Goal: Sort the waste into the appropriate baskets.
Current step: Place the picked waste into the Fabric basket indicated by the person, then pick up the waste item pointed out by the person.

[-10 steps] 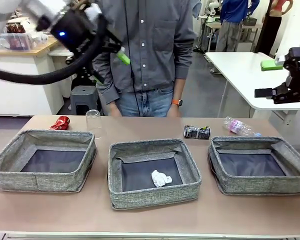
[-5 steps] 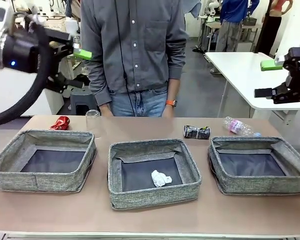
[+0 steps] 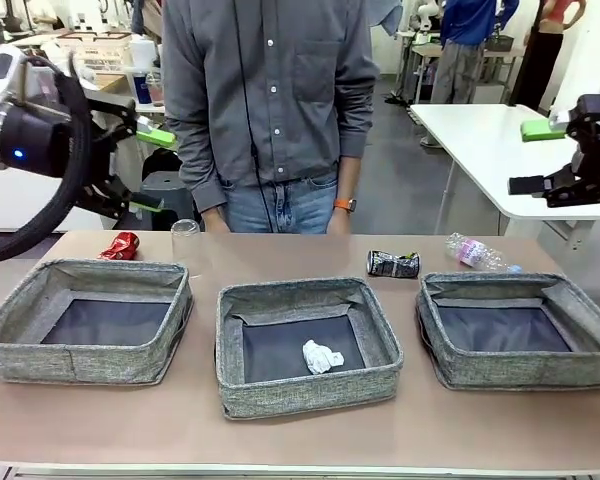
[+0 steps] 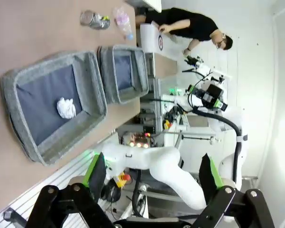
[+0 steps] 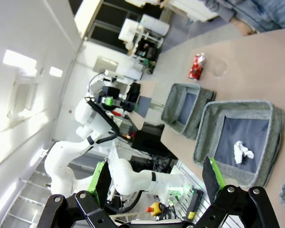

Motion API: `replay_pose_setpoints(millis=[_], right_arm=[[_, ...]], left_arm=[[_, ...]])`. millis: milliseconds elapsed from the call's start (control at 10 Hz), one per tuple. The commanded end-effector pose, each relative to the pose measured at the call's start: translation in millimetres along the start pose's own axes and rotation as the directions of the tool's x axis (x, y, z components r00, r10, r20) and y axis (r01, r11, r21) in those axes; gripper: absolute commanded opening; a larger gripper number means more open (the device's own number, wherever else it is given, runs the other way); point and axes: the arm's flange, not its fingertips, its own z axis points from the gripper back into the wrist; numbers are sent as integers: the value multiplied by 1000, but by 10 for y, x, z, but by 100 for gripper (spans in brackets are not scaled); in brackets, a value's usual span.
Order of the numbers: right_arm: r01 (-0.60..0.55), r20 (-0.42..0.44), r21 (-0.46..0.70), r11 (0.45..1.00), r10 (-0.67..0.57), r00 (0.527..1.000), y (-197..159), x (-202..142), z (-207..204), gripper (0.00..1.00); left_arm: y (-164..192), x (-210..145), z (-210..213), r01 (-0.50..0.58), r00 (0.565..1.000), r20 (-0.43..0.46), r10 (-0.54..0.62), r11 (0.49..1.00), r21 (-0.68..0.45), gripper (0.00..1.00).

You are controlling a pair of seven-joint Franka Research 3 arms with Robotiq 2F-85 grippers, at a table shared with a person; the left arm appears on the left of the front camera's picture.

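Three grey woven baskets sit in a row: left (image 3: 80, 362), middle (image 3: 310, 392), right (image 3: 525, 368). A crumpled white tissue (image 3: 322, 356) lies in the middle basket. Behind the baskets stand a crushed red can (image 3: 121, 245), a clear cup (image 3: 185, 240), a dark-silver can (image 3: 393, 264) and a clear bottle (image 3: 475, 252). My left gripper (image 3: 145, 168) hangs open, high above the table's far left corner. Off the right side, my right gripper (image 3: 533, 157) is raised and open too. The left wrist view shows the tissue (image 4: 65, 108) beyond the empty left gripper (image 4: 153, 173). In the right wrist view the right gripper (image 5: 157, 180) is empty.
A person in a grey shirt (image 3: 270, 100) stands at the far edge, hands hanging near the table. A white table (image 3: 480, 140) lies behind my right gripper. The front strip of the table (image 3: 300, 440) is bare.
My left arm has swung a little to the left and come lower, its gripper still open. The right arm and the waste have not moved.
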Motion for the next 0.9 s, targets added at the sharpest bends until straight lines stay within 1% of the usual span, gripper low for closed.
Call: replay_pose_setpoints(millis=[0, 800], right_arm=[[-23, 13, 25, 999, 23, 1000, -1, 34, -22, 100], [-23, 13, 25, 999, 23, 1000, -1, 34, -22, 100]], left_arm=[[-62, -40, 1, 45, 997, 56, -45, 999, -5, 100], [-62, -40, 1, 45, 997, 56, -45, 999, -5, 100]])
